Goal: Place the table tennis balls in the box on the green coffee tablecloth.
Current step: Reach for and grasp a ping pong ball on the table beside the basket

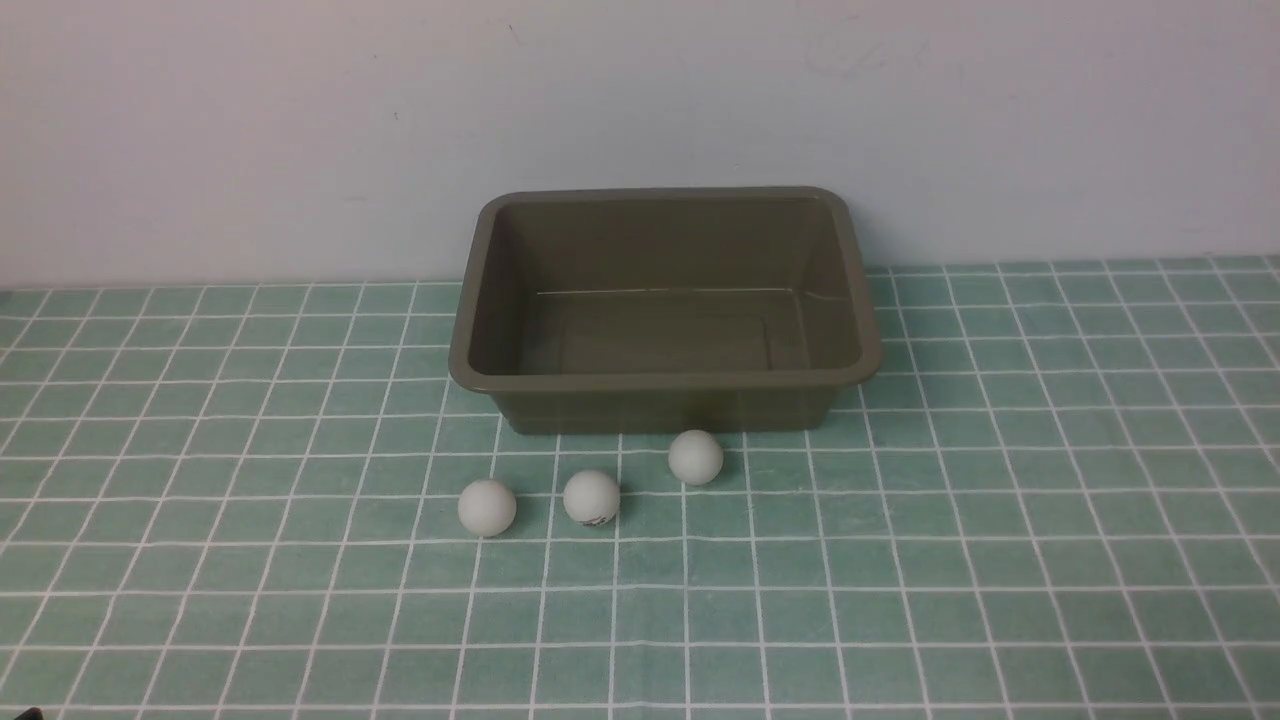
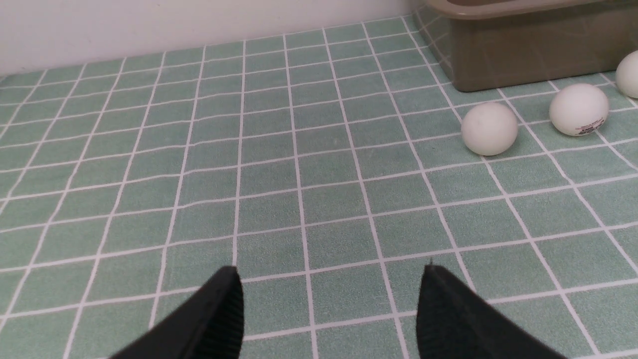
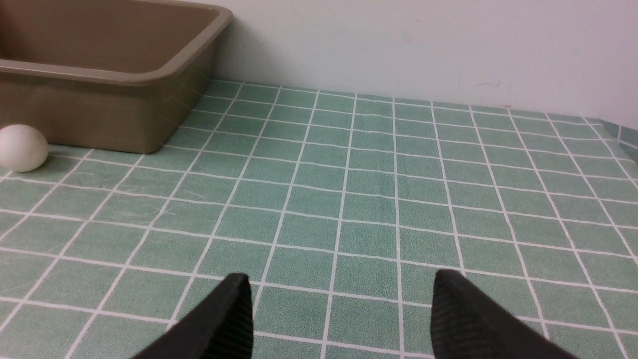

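Three white table tennis balls lie on the green coffee tablecloth just in front of the box: one on the left, one in the middle with a dark logo, one closest to the box. The olive-brown box stands empty against the wall. Neither gripper shows in the front view. In the left wrist view my left gripper is open over bare cloth, well short of the nearest ball. My right gripper is open too, empty, with one ball and the box far off to its side.
A pale wall rises directly behind the box. The cloth's edge shows at the far corner in the right wrist view.
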